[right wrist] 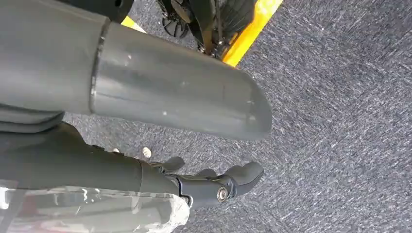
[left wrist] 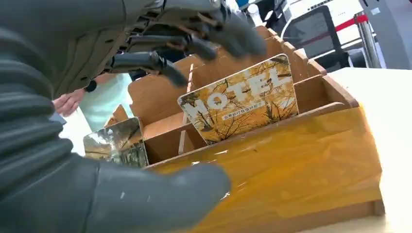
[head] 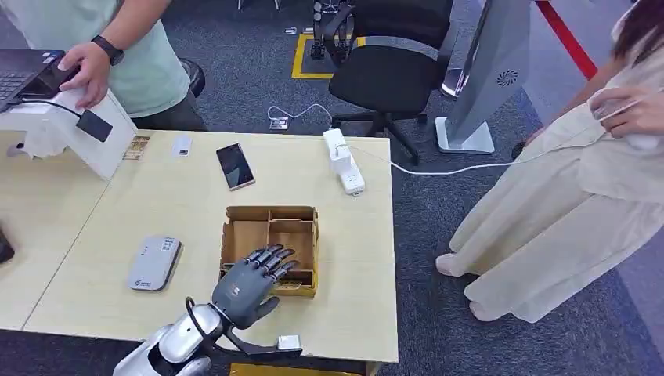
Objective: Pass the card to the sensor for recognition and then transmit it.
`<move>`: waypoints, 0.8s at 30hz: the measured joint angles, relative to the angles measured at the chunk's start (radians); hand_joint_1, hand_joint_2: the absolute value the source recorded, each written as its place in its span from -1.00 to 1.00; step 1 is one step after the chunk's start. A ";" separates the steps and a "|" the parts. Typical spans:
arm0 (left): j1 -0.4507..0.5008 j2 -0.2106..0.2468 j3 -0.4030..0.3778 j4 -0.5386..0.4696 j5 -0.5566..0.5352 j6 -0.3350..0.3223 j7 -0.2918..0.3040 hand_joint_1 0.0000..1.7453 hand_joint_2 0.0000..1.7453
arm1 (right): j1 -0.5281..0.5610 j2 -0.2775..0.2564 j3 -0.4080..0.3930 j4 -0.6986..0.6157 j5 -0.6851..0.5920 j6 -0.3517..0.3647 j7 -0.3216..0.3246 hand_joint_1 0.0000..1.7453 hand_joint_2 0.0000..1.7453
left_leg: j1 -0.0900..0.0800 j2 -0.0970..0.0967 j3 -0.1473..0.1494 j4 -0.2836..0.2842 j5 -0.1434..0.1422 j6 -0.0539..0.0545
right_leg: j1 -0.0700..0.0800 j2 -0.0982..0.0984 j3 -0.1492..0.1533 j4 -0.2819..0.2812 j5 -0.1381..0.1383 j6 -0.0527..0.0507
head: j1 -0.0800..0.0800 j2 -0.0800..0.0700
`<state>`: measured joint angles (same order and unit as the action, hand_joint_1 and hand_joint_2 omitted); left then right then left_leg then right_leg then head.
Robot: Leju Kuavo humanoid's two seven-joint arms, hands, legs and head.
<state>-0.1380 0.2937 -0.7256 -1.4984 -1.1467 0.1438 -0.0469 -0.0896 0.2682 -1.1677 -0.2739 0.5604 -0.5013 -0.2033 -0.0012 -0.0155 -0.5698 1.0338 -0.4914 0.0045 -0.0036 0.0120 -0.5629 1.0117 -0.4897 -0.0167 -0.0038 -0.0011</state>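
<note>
Yellow-and-white card printed HOTEL [left wrist: 243, 102] standing on its long edge, face leaning outward, long axis along the front wall of the compartmented cardboard box [head: 270, 235] on the pale wooden tabletop [head: 180, 204]. Left robot hand [head: 252, 283] hovering over the box, fingers [left wrist: 145, 62] spread, holding nothing. Right robot hand [right wrist: 209, 187] hanging above carpet, grip unclear. At 9 o'clock, grey flat sensor pad [head: 154, 263]; at 12, black smartphone [head: 235, 165].

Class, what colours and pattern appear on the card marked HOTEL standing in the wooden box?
HOTEL card: yellow-orange with dark bare branches and white lettering, clearest in the left wrist view.
</note>
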 joint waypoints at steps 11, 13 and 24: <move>0.010 0.007 0.003 -0.020 -0.001 0.007 -0.006 1.00 1.00 | 0.002 0.000 0.000 0.000 0.000 -0.002 -0.002 -1.00 -1.00 | 0.000 0.000 0.000 0.000 0.000 0.000 | 0.000 0.000 0.000 0.000 0.000 0.000 | 0.000 0.000; 0.012 0.007 0.003 -0.026 -0.005 0.014 -0.014 1.00 1.00 | 0.003 0.000 0.000 0.000 0.001 -0.003 -0.002 -1.00 -1.00 | 0.000 0.000 0.000 0.000 0.000 0.000 | 0.000 0.000 0.000 0.000 0.000 0.000 | 0.000 0.000; 0.013 0.006 0.003 -0.036 -0.016 0.027 -0.015 1.00 1.00 | 0.003 0.000 0.000 0.000 0.006 -0.007 0.002 -1.00 -1.00 | 0.000 0.000 0.000 0.000 0.000 0.000 | 0.000 0.000 0.000 0.000 0.000 0.000 | 0.000 0.000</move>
<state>-0.1247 0.3002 -0.7221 -1.5343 -1.1631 0.1705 -0.0618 -0.0867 0.2682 -1.1677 -0.2739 0.5661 -0.5081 -0.2018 -0.0011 -0.0156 -0.5696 1.0338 -0.4913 0.0045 -0.0036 0.0119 -0.5628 1.0117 -0.4897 -0.0167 -0.0038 -0.0011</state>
